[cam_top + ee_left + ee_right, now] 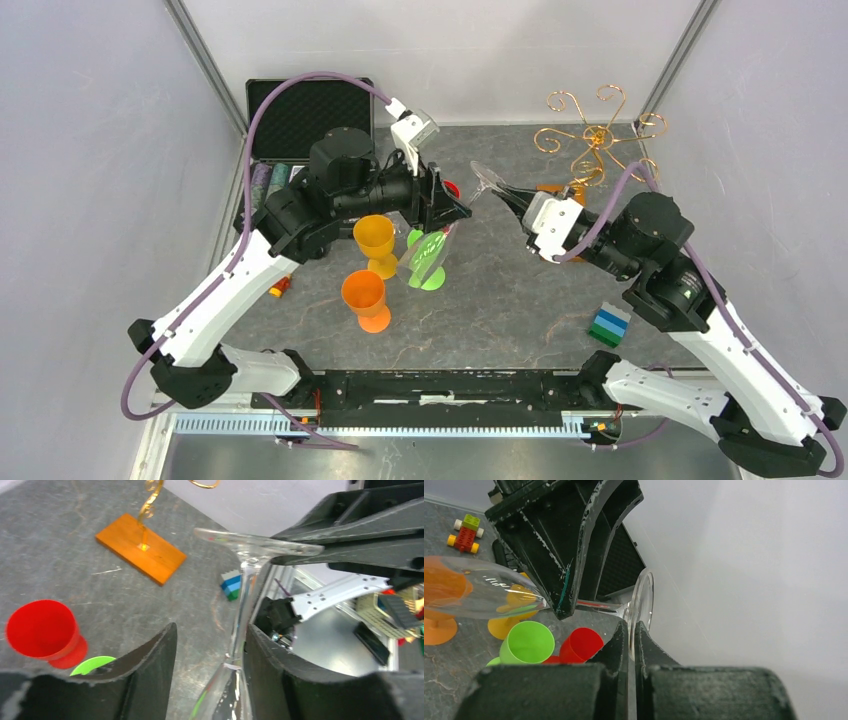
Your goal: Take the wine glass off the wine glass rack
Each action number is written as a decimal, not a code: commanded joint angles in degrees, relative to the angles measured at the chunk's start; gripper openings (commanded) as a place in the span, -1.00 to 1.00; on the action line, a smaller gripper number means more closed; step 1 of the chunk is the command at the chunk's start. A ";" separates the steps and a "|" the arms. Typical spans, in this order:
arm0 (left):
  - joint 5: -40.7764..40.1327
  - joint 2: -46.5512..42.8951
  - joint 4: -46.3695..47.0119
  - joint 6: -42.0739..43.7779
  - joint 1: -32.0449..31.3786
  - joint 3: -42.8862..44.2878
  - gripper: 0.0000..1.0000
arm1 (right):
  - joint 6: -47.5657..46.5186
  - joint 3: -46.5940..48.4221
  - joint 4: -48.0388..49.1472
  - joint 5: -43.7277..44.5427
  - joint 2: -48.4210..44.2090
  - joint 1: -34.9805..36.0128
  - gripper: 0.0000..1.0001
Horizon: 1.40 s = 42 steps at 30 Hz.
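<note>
wine glass (243, 605): clear, tilted, midair, off rack | wine glass rack (597, 135): gold, upright, far right

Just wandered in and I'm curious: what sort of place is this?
Probably a robot test cell, not a home: plain panels wall in the table, and the props are plastic cups and toy bricks.

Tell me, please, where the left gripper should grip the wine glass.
Grip the wine glass by its thin stem. The bowl is wide and the right gripper pinches the foot's rim, so the left gripper should come from the bowl end, fingers straddling it.
</note>
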 commanded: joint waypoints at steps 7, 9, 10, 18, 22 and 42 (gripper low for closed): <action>17.65 1.03 3.70 -2.42 1.84 -0.80 -0.06 | 4.09 -1.27 4.93 -3.17 0.27 0.28 -1.00; 18.85 1.60 3.73 -2.98 1.84 -1.26 -0.15 | 4.62 -1.53 5.94 -3.26 0.34 0.32 -1.00; 19.38 1.79 3.86 -3.33 1.85 -1.55 -0.24 | 4.84 -1.61 6.31 -3.34 0.48 0.26 -1.00; 18.94 1.13 6.72 -5.69 1.84 -3.23 -0.96 | 6.01 -1.77 6.91 -2.88 1.36 0.26 -1.00; 16.66 0.33 8.97 -7.53 1.84 -4.60 -0.96 | 7.87 -2.11 7.53 0.16 1.92 0.24 -0.73; -18.42 -8.32 44.75 -52.22 14.29 -21.94 -0.96 | 21.33 -21.36 34.44 2.61 -7.39 0.30 0.39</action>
